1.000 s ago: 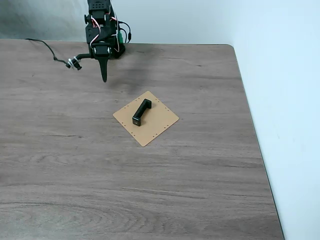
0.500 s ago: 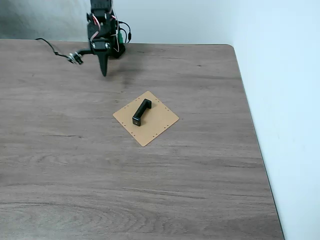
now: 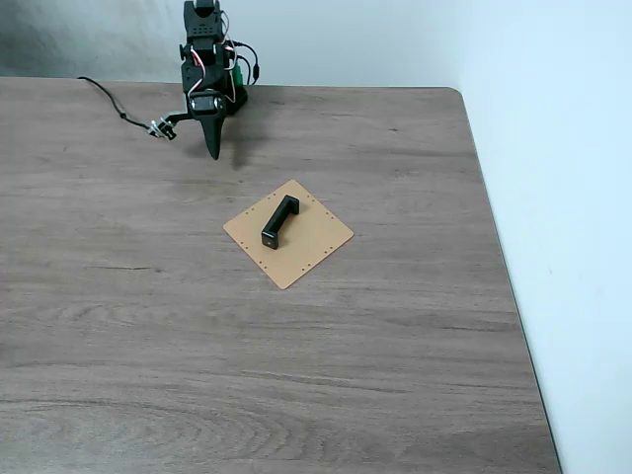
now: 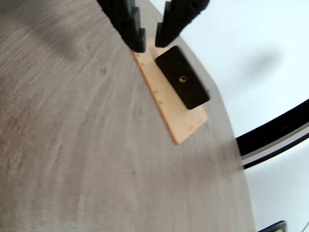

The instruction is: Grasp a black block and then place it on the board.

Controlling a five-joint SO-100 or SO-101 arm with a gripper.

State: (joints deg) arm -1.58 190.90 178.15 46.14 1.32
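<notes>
The black block (image 3: 279, 221) lies flat on the tan board (image 3: 316, 239) in the middle of the wood table, running diagonally across it. My gripper (image 3: 213, 150) hangs point-down near the arm's base at the back of the table, well apart from the board, shut with nothing held. In the wrist view the two black fingers (image 4: 136, 37) come in from the top edge with only a thin slit between them at the gripper (image 4: 150, 44). Beyond them are the block (image 4: 182, 83) and the board (image 4: 186, 123).
The arm's base (image 3: 209, 79) with its wires stands at the table's back edge. A cable (image 3: 118, 111) trails off to the left. The table's right edge (image 3: 499, 267) borders a pale floor.
The arm has folded back toward its base and the gripper tip has shifted slightly right. The block and board have not moved.
</notes>
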